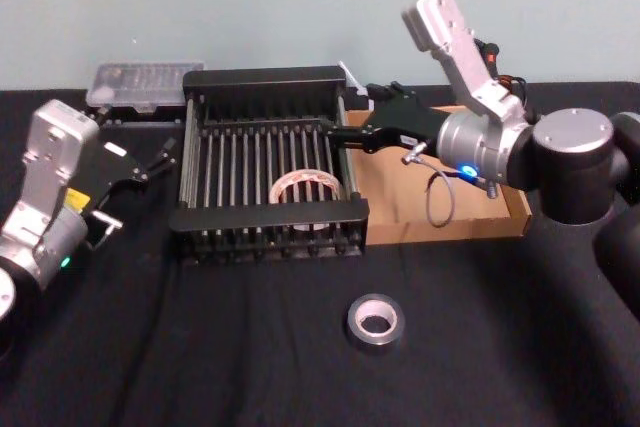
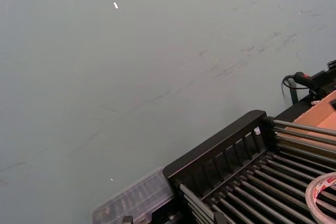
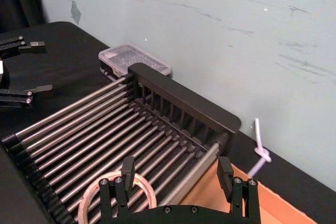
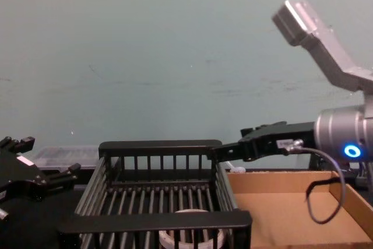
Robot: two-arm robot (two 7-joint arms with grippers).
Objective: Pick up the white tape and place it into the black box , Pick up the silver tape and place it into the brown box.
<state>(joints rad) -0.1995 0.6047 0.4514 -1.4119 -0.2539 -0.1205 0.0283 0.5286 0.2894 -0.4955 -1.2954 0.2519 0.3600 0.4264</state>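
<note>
The white tape [image 1: 305,187] lies flat on the bars inside the black box [image 1: 268,219], toward its right front; it also shows as a ring [image 3: 84,208] and low behind the crate's front rim [image 4: 189,238]. The silver tape [image 1: 375,319] lies flat on the black table in front of the boxes, apart from both grippers. The brown box [image 1: 455,217] stands against the crate's right side. My right gripper [image 1: 345,112] hovers open over the crate's right rear edge, above the white tape, its fingers [image 3: 127,169] holding nothing. My left gripper [image 1: 135,192] stays open left of the crate.
A clear plastic case [image 1: 143,85] sits behind the crate's left corner, against the wall. A white cord [image 3: 260,148] lies behind the brown box. The right arm's grey cable [image 1: 437,197] hangs over the cardboard. Black table stretches around the silver tape.
</note>
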